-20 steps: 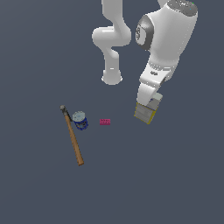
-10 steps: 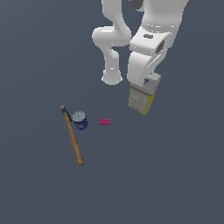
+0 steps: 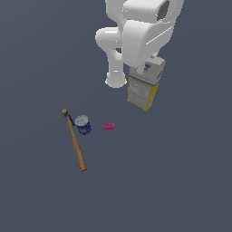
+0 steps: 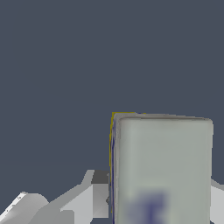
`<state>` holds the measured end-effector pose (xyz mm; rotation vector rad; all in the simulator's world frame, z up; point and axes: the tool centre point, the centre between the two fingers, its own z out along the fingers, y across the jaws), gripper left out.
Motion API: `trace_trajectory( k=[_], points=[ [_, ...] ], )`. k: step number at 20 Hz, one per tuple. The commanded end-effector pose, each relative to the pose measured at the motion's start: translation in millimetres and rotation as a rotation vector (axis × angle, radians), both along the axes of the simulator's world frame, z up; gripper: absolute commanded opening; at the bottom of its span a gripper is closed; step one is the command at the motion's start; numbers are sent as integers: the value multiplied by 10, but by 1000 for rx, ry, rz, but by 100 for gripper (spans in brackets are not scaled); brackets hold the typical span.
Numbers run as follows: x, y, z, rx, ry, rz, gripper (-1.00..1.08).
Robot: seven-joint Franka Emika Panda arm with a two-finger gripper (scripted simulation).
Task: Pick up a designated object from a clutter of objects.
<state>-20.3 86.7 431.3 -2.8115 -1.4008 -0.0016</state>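
Observation:
The white-grey box (image 3: 144, 88) with a yellow side hangs in the air under the arm's hand, right of the arm's base in the exterior view. The gripper (image 3: 147, 68) is mostly hidden by the arm there and is shut on the box's upper end. In the wrist view the box (image 4: 162, 168) fills the lower part, with a blurred blue mark, and one finger (image 4: 99, 192) presses against its side. The rest of the clutter lies on the floor: a wooden-handled hammer (image 3: 75, 142), a small blue can (image 3: 83, 124) and a tiny pink brick (image 3: 108, 126).
The arm's white base (image 3: 115, 80) stands just beside the box on the exterior view's left. The floor is flat dark grey all round.
The arm has lifted the box higher and carried it toward the exterior view's left, closer to the base. The hammer, can and brick have not moved.

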Motion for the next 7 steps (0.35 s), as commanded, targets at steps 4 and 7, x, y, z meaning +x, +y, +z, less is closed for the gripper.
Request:
trace_trajectory(
  k=[4, 7],
  points=[
    [34, -56, 133, -1, 1, 0, -100],
    [40, -61, 145, -1, 1, 0, -100]
  ],
)
